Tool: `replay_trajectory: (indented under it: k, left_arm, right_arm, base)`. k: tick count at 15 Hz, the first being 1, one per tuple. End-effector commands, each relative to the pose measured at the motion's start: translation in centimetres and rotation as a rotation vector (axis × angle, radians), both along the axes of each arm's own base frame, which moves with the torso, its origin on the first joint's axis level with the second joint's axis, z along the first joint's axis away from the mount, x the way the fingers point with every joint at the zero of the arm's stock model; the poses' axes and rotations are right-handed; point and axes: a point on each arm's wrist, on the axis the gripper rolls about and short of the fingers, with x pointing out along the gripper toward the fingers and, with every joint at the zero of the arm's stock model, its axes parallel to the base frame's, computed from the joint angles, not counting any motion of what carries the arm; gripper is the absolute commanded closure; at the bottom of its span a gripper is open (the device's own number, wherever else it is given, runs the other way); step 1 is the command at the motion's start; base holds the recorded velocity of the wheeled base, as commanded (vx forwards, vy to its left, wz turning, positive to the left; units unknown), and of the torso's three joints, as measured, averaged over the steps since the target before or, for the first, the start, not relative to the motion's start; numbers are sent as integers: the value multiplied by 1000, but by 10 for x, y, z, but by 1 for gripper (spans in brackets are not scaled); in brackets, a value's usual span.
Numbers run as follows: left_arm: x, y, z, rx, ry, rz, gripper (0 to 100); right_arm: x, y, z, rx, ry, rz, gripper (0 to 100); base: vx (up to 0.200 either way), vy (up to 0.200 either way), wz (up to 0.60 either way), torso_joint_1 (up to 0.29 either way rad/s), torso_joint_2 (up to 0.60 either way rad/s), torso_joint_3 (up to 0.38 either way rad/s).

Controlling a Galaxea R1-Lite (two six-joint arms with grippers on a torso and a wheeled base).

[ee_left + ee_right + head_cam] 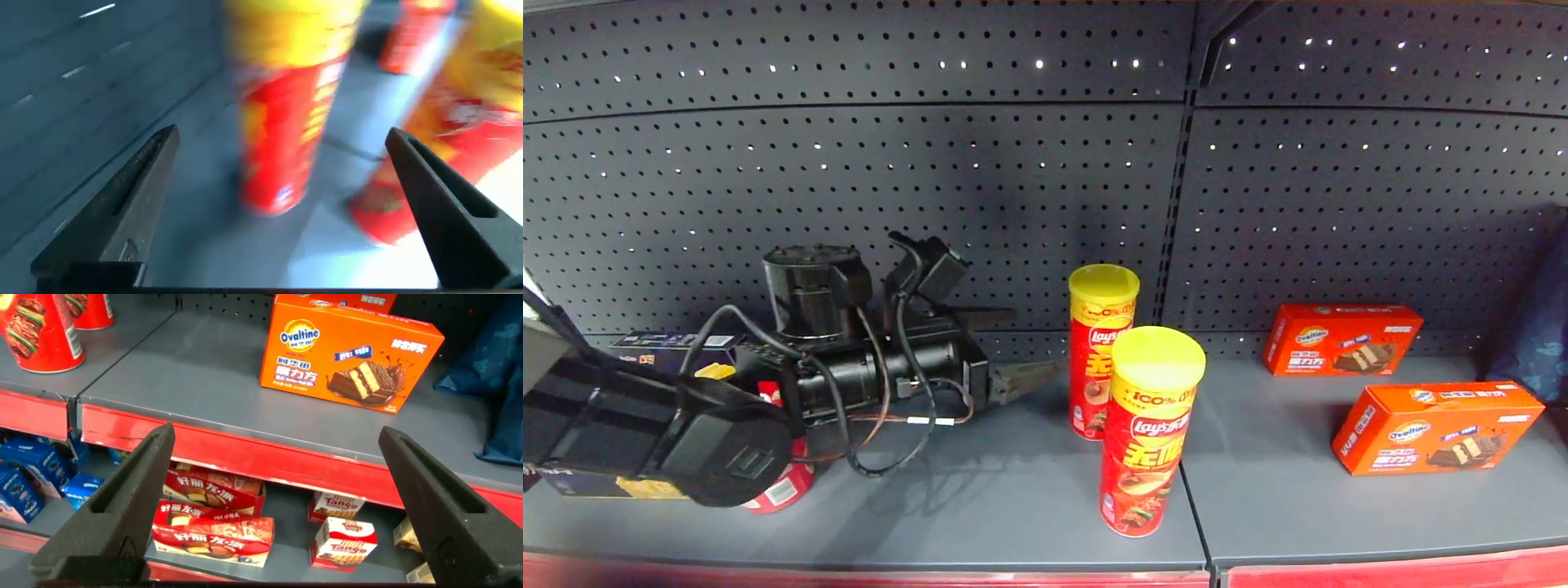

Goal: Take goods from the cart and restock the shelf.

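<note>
Left gripper sits left of centre in the head view, low over the grey shelf. Its fingers are spread wide, gripping nothing, tips just beside the rear chip can. Front chip can stands upright at lower centre, near the shelf's front edge. Rear orange box and front orange box lie at right. Red can at lower left is partly hidden by the arm. Right gripper is also wide open, holding nothing, in front of the red edge strip.
</note>
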Motion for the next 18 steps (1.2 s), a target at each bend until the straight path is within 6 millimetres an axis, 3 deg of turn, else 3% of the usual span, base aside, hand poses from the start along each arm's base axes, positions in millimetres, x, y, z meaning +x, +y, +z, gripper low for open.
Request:
replay_trajectory:
  k: [1, 6, 8, 11, 15, 16, 17, 18]
  left_arm:
    - [-25, 8, 13, -19, 2, 94, 0]
    - [-50, -13, 27, -63, 17, 325, 0]
    - [-56, -10, 38, -82, -20, 391, 0]
    - [-84, 15, 62, -96, -88, 485, 0]
    - [-107, 30, 60, -55, -83, 519, 0]
    - [-116, 35, 47, -12, -69, 515, 0]
    - [-119, 36, 42, 4, -63, 512, 0]
    - [-126, 38, 32, 40, -44, 499, 0]
  right_arm:
    - [0, 0, 0, -2, 1, 1, 0]
    - [0, 1, 0, -1, 14, 50, 0]
    - [-1, 1, -1, -5, 27, 56, 0]
    - [-1, 1, 3, -8, 84, -42, 0]
    - [24, 5, 71, 12, 132, 70, 0]
    - [46, 7, 94, -5, 178, 121, 0]
    - [55, 8, 100, -13, 192, 132, 0]
    - [89, 12, 116, -13, 200, 153, 0]
  base:
    - [0, 0, 0, 0, 0, 0]
    - [0, 0, 0, 0, 0, 0]
    - [0, 0, 0, 0, 0, 0]
    - [0, 0, 0, 0, 0, 0]
    - [0, 0, 0, 0, 0, 0]
    - [0, 0, 0, 0, 0, 0]
    - [0, 0, 0, 0, 0, 0]
    - [0, 0, 0, 0, 0, 0]
